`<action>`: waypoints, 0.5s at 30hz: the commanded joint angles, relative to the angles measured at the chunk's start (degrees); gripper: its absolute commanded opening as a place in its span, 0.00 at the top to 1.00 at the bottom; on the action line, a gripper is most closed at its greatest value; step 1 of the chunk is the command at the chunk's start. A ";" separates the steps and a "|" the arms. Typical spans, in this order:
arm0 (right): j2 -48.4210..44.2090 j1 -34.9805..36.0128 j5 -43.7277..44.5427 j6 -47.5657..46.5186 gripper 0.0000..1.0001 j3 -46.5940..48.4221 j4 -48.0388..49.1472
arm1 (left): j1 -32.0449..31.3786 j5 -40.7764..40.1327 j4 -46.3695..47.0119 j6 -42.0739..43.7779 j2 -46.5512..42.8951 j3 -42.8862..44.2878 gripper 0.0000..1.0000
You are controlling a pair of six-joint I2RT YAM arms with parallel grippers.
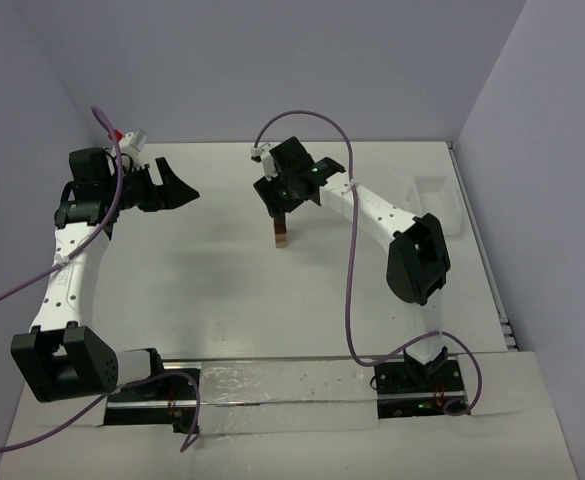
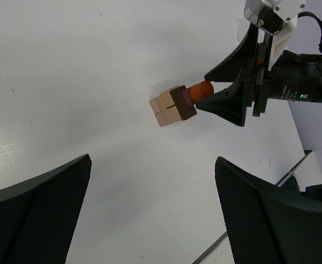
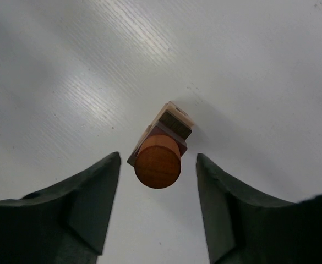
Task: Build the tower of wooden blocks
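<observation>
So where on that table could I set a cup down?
Bare table: between the left arm and the tower, and between the tower and the arm bases. Crowded: the tower under the right gripper, and the clear box at right.

**The Tally**

One tower (image 1: 281,237) stood: one orange cylinder (image 3: 158,161), one reddish-brown block, one dark brown block (image 2: 184,103), and tan blocks (image 2: 166,111) too merged to count. There were two grippers, the left gripper (image 2: 152,160) and the right gripper (image 3: 158,158), and one clear box (image 1: 434,193).
</observation>
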 commanded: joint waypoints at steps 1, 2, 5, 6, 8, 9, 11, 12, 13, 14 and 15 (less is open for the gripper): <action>-0.13 -0.30 0.10 -0.03 0.28 2.82 -0.45 | 0.37 1.30 2.03 -0.36 -0.98 1.08 0.01; -0.13 -0.30 0.09 0.01 0.21 2.82 -0.45 | 0.37 1.30 2.03 -0.36 -0.98 1.03 0.01; -0.22 -0.30 0.09 0.22 0.01 2.82 -0.45 | 0.37 1.21 2.12 -0.36 -1.07 0.82 0.01; -0.38 -0.30 -0.14 0.23 0.01 2.82 -0.45 | 0.37 1.21 2.04 -0.36 -1.07 0.82 0.01; -0.72 -0.30 -0.66 0.39 0.00 2.91 -0.45 | 0.37 1.21 2.12 -0.28 -1.07 0.82 0.01; -0.90 -0.22 -0.92 0.48 0.00 2.99 -0.53 | 0.37 1.14 2.12 -0.27 -1.07 0.82 0.01; -2.03 -0.21 -1.99 0.86 0.00 3.17 -0.71 | 0.45 1.12 1.84 -0.07 -0.98 1.01 0.01; -2.54 -0.21 -2.54 1.05 0.00 3.17 -0.71 | 0.40 1.07 1.65 0.11 -0.93 1.15 0.01; -3.24 -0.21 -3.01 1.21 0.00 3.15 -0.71 | 0.37 1.02 1.39 0.28 -0.86 1.32 0.01; -4.55 -0.21 -3.20 1.34 0.00 3.01 -0.66 | 0.37 0.92 0.92 0.42 -0.72 1.58 0.01; -5.82 -0.21 -3.39 1.59 0.00 2.70 -0.40 | 0.37 0.79 0.67 0.74 -0.72 1.83 0.01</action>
